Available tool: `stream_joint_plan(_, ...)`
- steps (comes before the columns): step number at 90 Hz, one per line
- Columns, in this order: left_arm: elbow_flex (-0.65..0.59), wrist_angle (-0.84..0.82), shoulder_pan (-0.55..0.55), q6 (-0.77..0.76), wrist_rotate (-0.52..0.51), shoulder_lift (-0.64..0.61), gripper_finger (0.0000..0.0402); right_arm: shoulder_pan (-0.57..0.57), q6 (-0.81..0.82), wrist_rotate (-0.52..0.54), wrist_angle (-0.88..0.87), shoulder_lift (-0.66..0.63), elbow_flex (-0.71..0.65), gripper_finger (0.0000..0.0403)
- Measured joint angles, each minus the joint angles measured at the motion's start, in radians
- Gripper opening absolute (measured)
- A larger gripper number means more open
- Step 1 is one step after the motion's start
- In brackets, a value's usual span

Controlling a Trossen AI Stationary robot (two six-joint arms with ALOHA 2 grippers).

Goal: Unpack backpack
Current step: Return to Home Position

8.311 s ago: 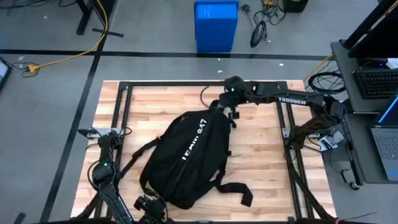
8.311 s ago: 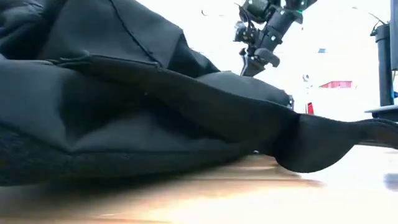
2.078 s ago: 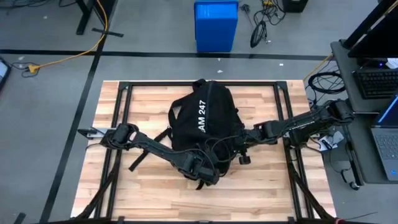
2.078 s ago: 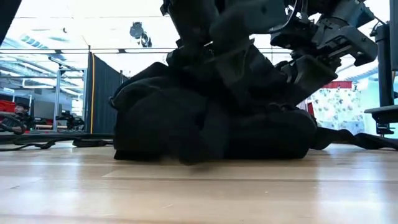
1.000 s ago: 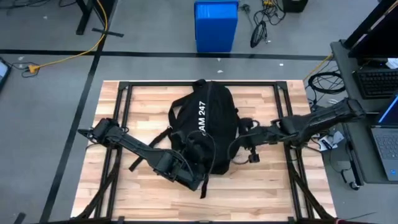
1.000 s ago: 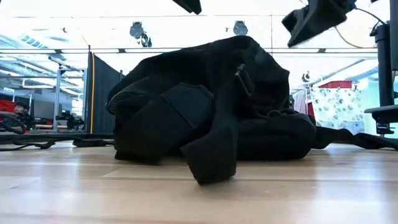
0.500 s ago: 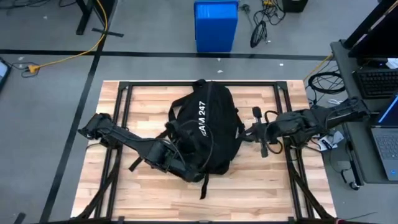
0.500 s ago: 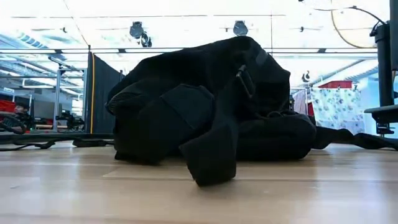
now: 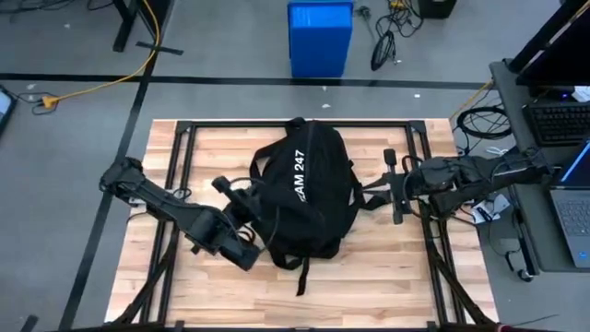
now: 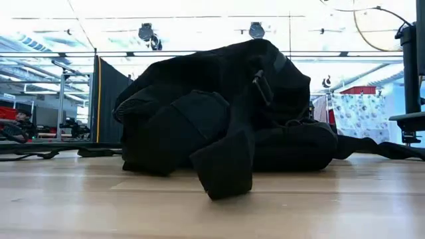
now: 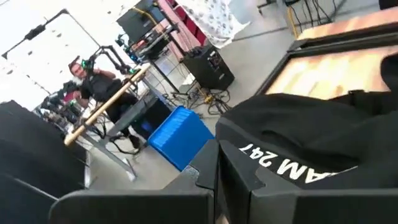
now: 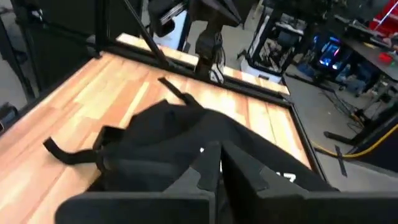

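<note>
The black backpack [image 9: 304, 189] with white "247" lettering lies on its underside in the middle of the wooden table, humped up [image 10: 219, 113], and shows in both wrist views [image 11: 311, 143] [image 12: 174, 143]. One strap end [image 10: 222, 166] lies on the table at its near side. My left gripper [image 9: 235, 189] is shut [image 11: 217, 180] beside the backpack's left side and points toward the far edge. My right gripper [image 9: 376, 189] is shut [image 12: 217, 168] at the backpack's right side and points toward the table's left. Neither gripper shows in the low view.
A black metal frame [image 9: 175, 184] runs along the table's edges. A blue bin [image 9: 320, 37] stands on the floor beyond the far edge. Bare wood [image 9: 369, 277] lies at the table's near side. A desk with a laptop [image 9: 572, 212] stands on the right. A person [image 11: 93, 78] sits far off.
My left gripper has drawn back from the backpack's near end toward the table's left edge and now stands beside the backpack's left side. My right gripper has pulled back toward the right edge and turned. Both have left the low view. The backpack has shifted and turned, then stayed in place.
</note>
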Motion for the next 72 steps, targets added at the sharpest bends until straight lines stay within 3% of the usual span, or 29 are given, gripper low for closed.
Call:
stream_joint_plan(24, -0.220, 0.208, 0.003, -0.041, 0.008, -0.073, 0.0000, -0.011, 0.027, -0.003, -0.030, 0.002, -0.007, 0.0000)
stream_joint_plan(37, -0.309, 0.308, 0.009, -0.040, 0.082, -0.084, 0.0000, -0.010, 0.050, -0.003, -0.031, 0.003, -0.040, 0.0000)
stream_joint_plan(51, -0.403, 0.426, 0.011, -0.011, 0.096, -0.085, 0.0000, -0.010, 0.073, -0.003, -0.032, 0.003, -0.073, 0.0000)
stream_joint_plan(64, -0.503, 0.597, 0.041, 0.083, 0.202, -0.086, 0.0000, -0.010, 0.092, -0.003, -0.029, 0.003, -0.078, 0.0000)
stream_joint_plan(72, -0.581, 0.813, 0.051, 0.210, 0.311, -0.108, 0.0000, -0.010, 0.099, -0.002, -0.029, 0.003, -0.078, 0.0000)
